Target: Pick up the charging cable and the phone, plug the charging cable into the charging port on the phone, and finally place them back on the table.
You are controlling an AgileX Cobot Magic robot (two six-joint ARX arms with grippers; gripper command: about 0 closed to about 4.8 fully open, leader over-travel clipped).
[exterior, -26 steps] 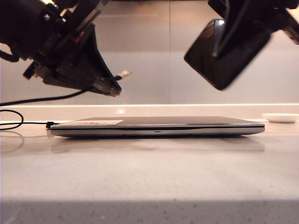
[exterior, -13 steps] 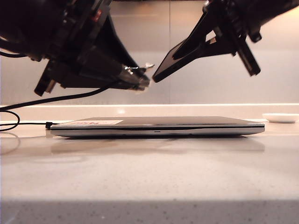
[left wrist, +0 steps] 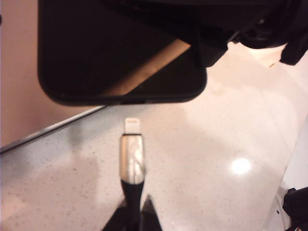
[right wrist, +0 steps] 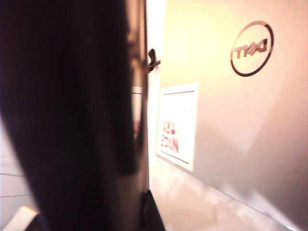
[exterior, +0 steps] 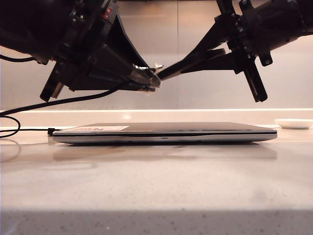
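Speckled table point(exterior: 156, 186) nearest, closed laptop point(exterior: 164, 132) lay on it, above it left gripper point(exterior: 146, 78) clamped on charging cable point(left wrist: 132, 159), connector tip just short of phone point(left wrist: 120, 53), right gripper point(exterior: 215, 54) clamped on phone, tilted.

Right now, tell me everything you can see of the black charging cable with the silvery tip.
The thin black charging cable ends in a silvery metal sleeve and small white connector. The left gripper is shut on its black collar, holding it in the air, tip aimed at the black phone's end edge, not yet inserted. Its cord trails toward the table.
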